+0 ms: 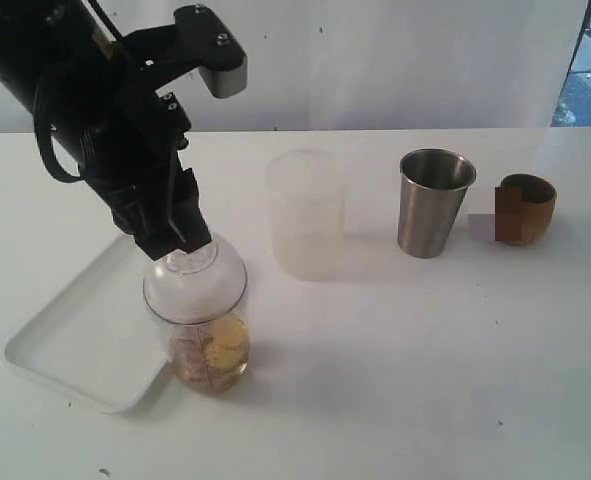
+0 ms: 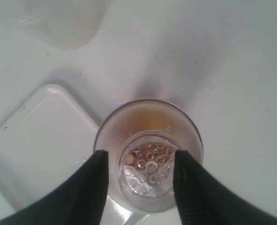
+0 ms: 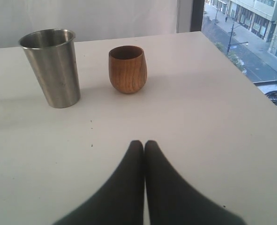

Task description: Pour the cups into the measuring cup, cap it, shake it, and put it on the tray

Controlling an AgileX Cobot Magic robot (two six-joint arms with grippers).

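The clear measuring cup [image 1: 207, 335] stands capped with a clear domed lid [image 1: 195, 278], brown and yellow pieces low inside. It is at the right corner of the white tray [image 1: 65, 335]; whether its base is on the rim I cannot tell. My left gripper [image 1: 182, 240] hangs straight over it, part open, its fingers gripping the lid's top knob [image 2: 150, 168]. The steel tumbler [image 1: 433, 203] and the brown cup [image 1: 526, 209] stand upright at the right. My right gripper [image 3: 144, 144] is shut and empty, over the bare table, short of the tumbler [image 3: 51, 68] and brown cup [image 3: 127, 69].
A frosted translucent cup [image 1: 306, 215] stands upright between the measuring cup and the tumbler. The tray [image 2: 40, 136] lies to the left of the measuring cup, with nothing else on it. The table's right edge runs just beyond the brown cup.
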